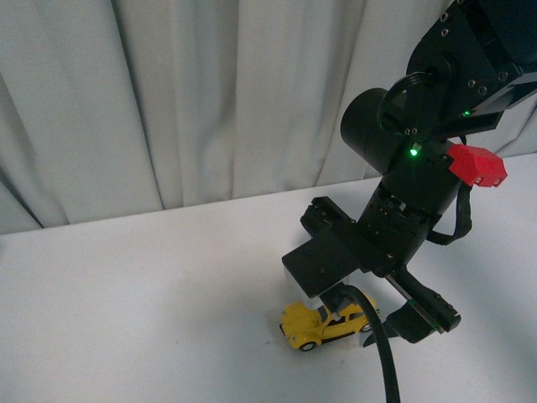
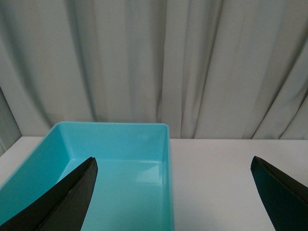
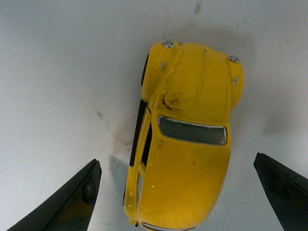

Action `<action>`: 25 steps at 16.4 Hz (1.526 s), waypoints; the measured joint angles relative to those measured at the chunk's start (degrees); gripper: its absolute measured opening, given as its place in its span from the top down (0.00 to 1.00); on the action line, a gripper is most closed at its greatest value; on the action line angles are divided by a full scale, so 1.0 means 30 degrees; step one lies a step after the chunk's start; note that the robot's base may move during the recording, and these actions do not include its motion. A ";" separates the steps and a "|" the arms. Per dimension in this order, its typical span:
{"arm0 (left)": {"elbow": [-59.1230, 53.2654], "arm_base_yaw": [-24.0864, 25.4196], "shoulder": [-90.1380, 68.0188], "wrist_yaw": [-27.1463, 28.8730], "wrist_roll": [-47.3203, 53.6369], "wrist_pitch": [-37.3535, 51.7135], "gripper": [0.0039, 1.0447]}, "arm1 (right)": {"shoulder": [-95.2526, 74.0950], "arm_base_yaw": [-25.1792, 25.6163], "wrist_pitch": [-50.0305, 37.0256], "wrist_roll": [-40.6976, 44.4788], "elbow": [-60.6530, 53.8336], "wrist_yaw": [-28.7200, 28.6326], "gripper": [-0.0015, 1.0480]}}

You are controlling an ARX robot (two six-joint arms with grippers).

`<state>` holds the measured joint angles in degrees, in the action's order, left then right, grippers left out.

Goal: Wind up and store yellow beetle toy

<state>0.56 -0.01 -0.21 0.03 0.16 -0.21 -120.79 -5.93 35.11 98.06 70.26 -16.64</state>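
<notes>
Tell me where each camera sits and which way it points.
Front view: on the robot's body, looking forward and down across the table to the curtain; the right arm shows, right claw over the yellow beetle toy.
Left wrist view: on the left wrist, facing the curtain over a turquoise bin; the open left claw tips show.
Right wrist view: on the right wrist, looking straight down at the toy between open claw tips.
Shared: front and right wrist both show the toy.

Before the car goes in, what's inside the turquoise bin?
Nothing shows inside the turquoise bin: its far wall and floor look bare. The near end runs out of frame, and a finger of the left claw covers one corner, so that part is unknown.
</notes>
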 joint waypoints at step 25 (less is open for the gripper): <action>0.0000 0.0000 0.0000 0.0000 0.0000 0.0000 0.06 | 0.0743 0.1814 -0.3104 -0.0452 -0.2892 -0.1166 0.60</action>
<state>0.56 -0.01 -0.21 0.03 0.16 -0.21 -118.56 -0.49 25.80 96.71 61.58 -20.14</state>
